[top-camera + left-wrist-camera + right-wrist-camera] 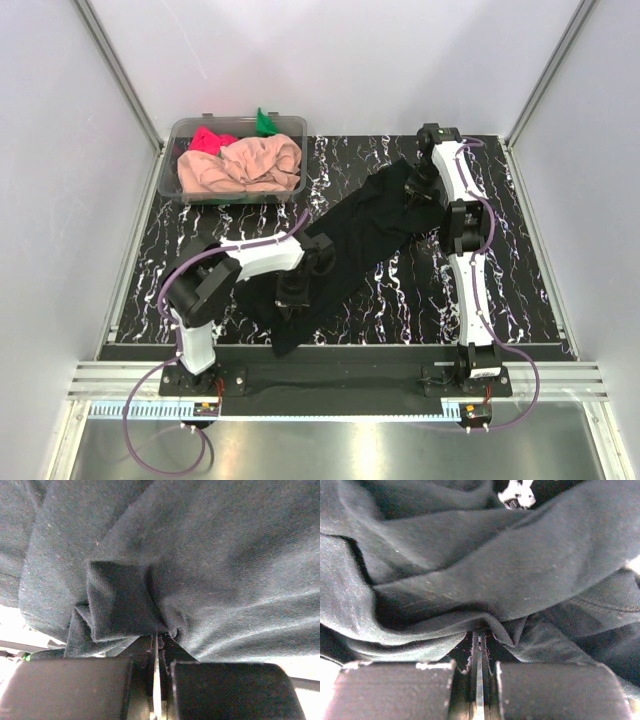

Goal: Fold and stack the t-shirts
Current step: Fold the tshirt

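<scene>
Stretching slantwise across the table, the black t-shirt runs as a long, loosely bunched band from the near left to the far right of the dark, white-veined top, and its near end lies close to the table's front edge. The left gripper has hold of it toward that near end. In the left wrist view the two fingers are pressed together with only a thin slit between them, and a small folded tuck of black cloth is pinched right at their tips while the rest of the fabric fills the view above. The right gripper grips the far end of the same shirt. Its wrist view shows the jaws likewise closed tight, a ridge of dark cloth drawn into the gap and deep folds draped over and around it. The other three shirts lie well apart from the black one, in a clear plastic tub at the far left corner. The peach-pink t-shirt is crumpled on top and takes up most of the tub. The pink-red t-shirt shows behind it at the left, and a bit of the green t-shirt pokes up at the back rim.
</scene>
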Tool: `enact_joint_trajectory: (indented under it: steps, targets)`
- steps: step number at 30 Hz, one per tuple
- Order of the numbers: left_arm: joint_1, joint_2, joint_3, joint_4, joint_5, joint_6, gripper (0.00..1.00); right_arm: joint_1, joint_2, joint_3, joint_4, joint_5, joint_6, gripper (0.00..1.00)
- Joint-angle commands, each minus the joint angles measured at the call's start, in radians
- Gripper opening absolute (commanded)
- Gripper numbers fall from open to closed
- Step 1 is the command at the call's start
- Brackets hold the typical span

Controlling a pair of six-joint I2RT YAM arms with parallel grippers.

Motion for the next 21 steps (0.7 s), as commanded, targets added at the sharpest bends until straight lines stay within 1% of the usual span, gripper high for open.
enact_joint_trajectory:
  steps: [1,7,11,15,19,21]
  targets:
    - [-0.016,0.006,-0.002,0.132,0.054,-0.034,0.00,-0.001,0.073,0.092,0.095,0.011,0.029,0.00]
    - [-0.028,-0.024,-0.027,0.132,0.043,-0.021,0.00,-0.002,0.073,0.075,0.162,-0.073,0.046,0.00]
    - [-0.048,-0.036,-0.013,0.137,0.045,-0.003,0.00,-0.002,0.059,0.080,0.184,-0.083,0.029,0.00]
    - [-0.071,-0.021,0.014,0.146,0.066,0.014,0.00,-0.001,0.030,0.082,0.225,-0.096,0.017,0.00]
    - [-0.097,0.010,0.048,0.155,0.074,0.035,0.00,0.008,0.035,0.075,0.224,-0.195,0.023,0.00]
    - [-0.103,0.030,0.071,0.163,0.082,0.043,0.00,0.021,0.032,0.069,0.216,-0.178,0.011,0.00]
